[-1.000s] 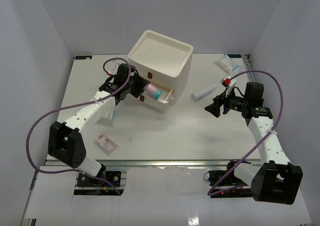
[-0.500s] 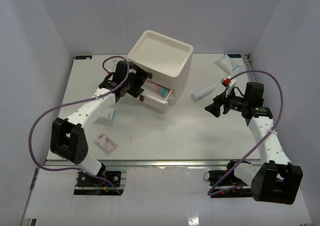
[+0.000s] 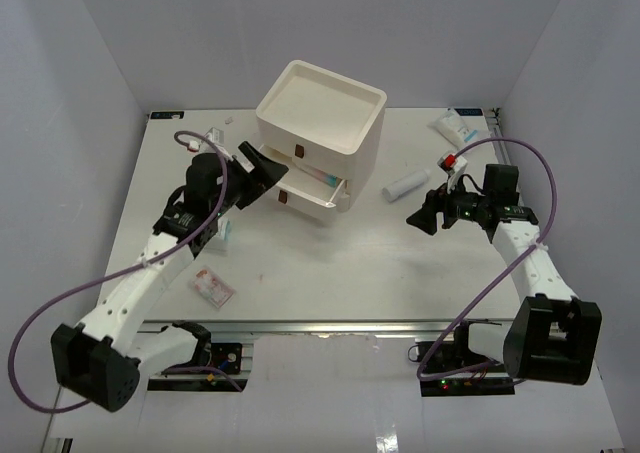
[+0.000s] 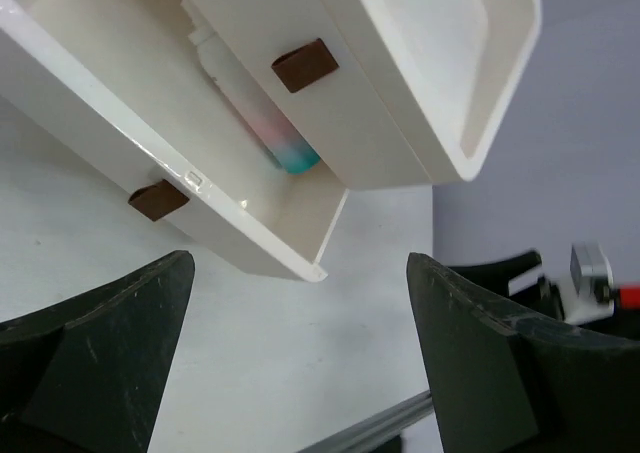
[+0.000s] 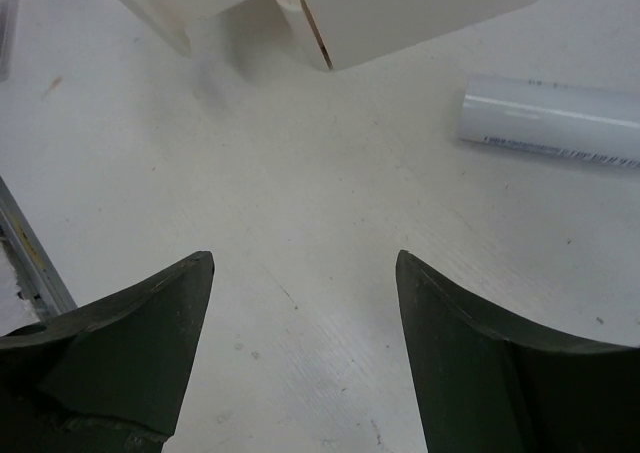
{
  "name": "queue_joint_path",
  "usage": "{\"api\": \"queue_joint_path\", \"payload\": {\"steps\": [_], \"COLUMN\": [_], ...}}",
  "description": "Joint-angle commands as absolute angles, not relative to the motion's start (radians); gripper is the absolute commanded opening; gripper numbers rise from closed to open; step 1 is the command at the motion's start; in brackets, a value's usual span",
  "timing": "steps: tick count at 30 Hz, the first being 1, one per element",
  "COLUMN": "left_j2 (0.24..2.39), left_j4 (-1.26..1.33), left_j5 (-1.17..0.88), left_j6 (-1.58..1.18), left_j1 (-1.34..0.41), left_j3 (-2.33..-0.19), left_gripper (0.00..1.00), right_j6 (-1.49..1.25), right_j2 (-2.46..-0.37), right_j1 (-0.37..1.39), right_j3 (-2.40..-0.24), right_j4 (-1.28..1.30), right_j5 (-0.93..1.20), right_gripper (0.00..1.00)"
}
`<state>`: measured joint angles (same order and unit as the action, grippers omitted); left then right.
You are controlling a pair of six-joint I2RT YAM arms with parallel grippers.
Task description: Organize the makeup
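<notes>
L hand (image 3: pixel 262 165) is hovering w/ fingers wide apart, gripping nothing, just in front of the box's (image 3: pixel 320 103) open drawer (image 4: pixel 250 235). White bottle w/ teal cap (image 4: pixel 272 125) is lying inside. R hand (image 3: pixel 420 216) is gaping too, empty, near white tube (image 3: pixel 407 184) on counter (image 3: pixel 330 263).

No legible text anywhere.
- white tube (image 5: pixel 550 121): one line of tiny dark print along its lower edge in the right wrist view, too small to read.
- pink-print sachet (image 3: pixel 213 287) at the near left of the counter (image 3: pixel 330 263): blurred.
- blue-print sachets (image 3: pixel 455 126) at the far right corner: unreadable.
- bottle (image 4: pixel 268 133) in the open drawer (image 4: pixel 250 228): pink and teal colour only, no lettering resolves.
</notes>
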<state>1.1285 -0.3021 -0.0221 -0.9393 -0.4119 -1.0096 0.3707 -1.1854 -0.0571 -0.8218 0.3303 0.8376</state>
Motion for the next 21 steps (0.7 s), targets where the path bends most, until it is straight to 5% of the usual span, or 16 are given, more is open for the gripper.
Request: {"api": "queue_joint_path", "payload": {"steps": [1,11,21], "left_j2": [0.884,0.655,0.603], "left_j4": [-0.207,-0.288,-0.288], "left_j5": [-0.133,0.017,0.048], "left_j6": [-0.554,-0.38,-0.389], "left_j1": [-0.403,-0.402,-0.402], "left_j3": [-0.835,-0.68,-0.667], "left_gripper": [0.98,0.98,0.98], "right_j6": [0.262,-0.176,-0.412], "right_j2": [-1.306,-1.684,-1.918], "right_j1": [-0.029,0.056,0.076], "right_j3": [-0.91,-1.254,-1.466], "right_j4": [0.308,0.275,0.379], "right_j5": [0.756,0.273,0.079], "right_gripper": [0.81,0.88,0.93]}}
